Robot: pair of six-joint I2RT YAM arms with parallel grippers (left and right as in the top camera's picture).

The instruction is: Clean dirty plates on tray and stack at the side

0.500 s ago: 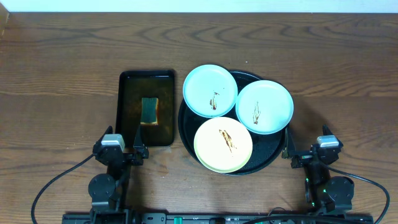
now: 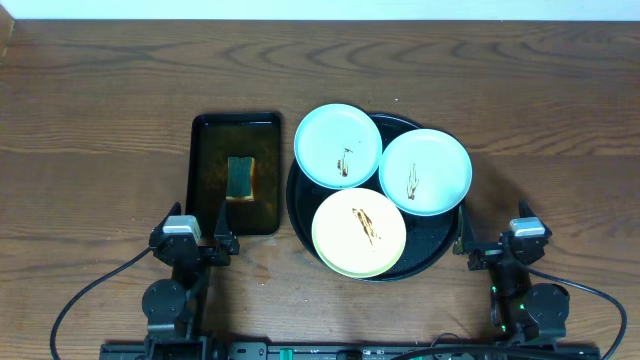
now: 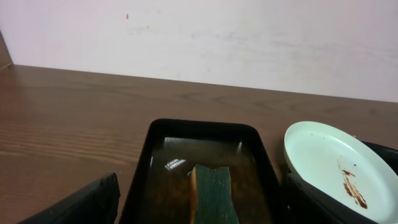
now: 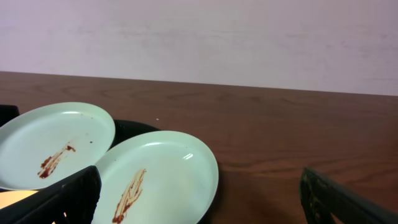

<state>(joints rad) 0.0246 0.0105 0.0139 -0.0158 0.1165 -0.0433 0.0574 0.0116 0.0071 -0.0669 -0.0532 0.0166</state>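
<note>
Overhead, the round black tray (image 2: 432, 243) lies right of centre on the wooden table (image 2: 100, 110); three sauce-smeared plates crowd together on it; one pale blue plate (image 2: 338, 146) sits at its upper left, overhanging the rim; a second pale blue plate (image 2: 425, 171) sits at its right; the pale yellow plate (image 2: 359, 232) sits lowest in frame. The left gripper (image 2: 200, 235) rests at lower left, just below the rectangular tray (image 2: 205, 150) holding a sponge (image 2: 241, 178), apart from the plates; its fingers spread wide, holding nothing. The right gripper (image 2: 492, 240) rests at lower right, just beside the round tray's rim; it too is spread wide and empty.
</note>
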